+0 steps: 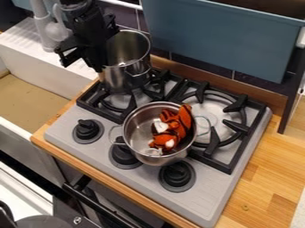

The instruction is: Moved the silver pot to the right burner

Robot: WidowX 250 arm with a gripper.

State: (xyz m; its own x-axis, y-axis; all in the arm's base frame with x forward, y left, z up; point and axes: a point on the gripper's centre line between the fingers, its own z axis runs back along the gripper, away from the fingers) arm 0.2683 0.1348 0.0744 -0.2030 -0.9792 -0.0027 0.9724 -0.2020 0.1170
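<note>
The black gripper (89,55) hangs at the upper left, beside the left wall of a tall silver pot (123,78), covering part of its rim. Whether it touches the pot I cannot tell. That tall pot stands over the left burner (113,103), toward the back. A smaller silver pot (146,155) with wire handles sits between the two burners, near the front knobs, with an orange, black and white soft toy (173,127) inside. To its right is the right burner (223,136), its black grate partly overlapped by the smaller pot.
Three black knobs line the stove's front (179,202). A blue-grey panel (220,38) hangs behind the stove. At the left is a white sink (35,55) with a light-coloured object (56,32) behind it. Wooden counter (262,178) extends to the right.
</note>
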